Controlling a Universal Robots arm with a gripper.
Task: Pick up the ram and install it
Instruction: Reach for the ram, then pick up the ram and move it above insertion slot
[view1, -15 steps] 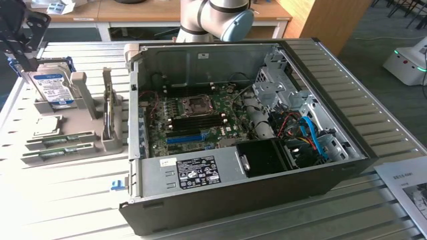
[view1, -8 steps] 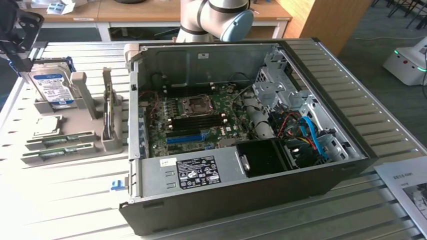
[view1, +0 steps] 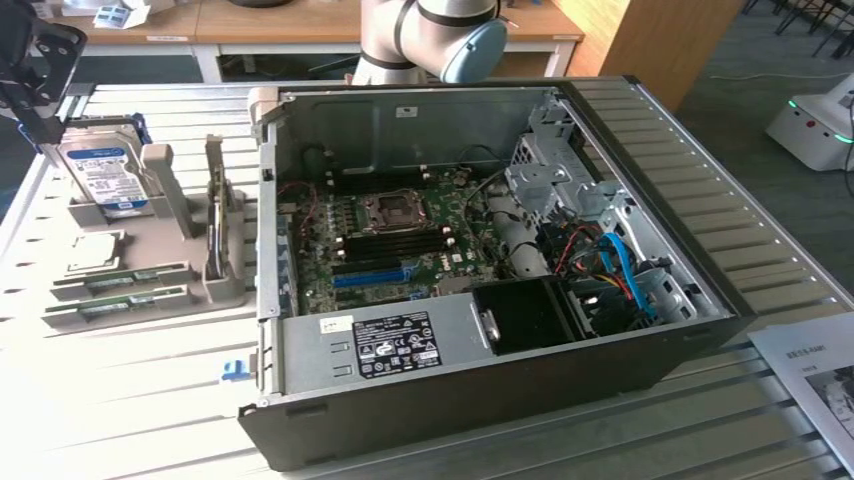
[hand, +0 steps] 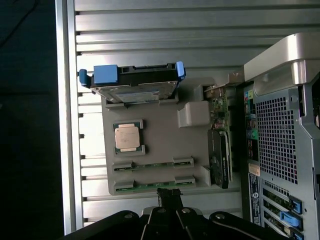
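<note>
Far on the exterior view's left, the dark hand (hand: 168, 193) hangs over the grey tray (view1: 167, 172) on the slatted tabletop (view1: 134, 400). Its tips look pressed together, holding nothing. A drive (view1: 107, 168) stands in the tray, its blue-white label too small to read. Nearer the camera lie a CPU (view1: 94, 250) and the two ram sticks (view1: 123, 277), side by side in their slots, untouched. A card (view1: 218, 225) stands on edge beside them. Next comes the open case (view1: 534, 390), its sticker (view1: 391, 343) unreadable, then a printed sheet (view1: 814, 375).
</note>
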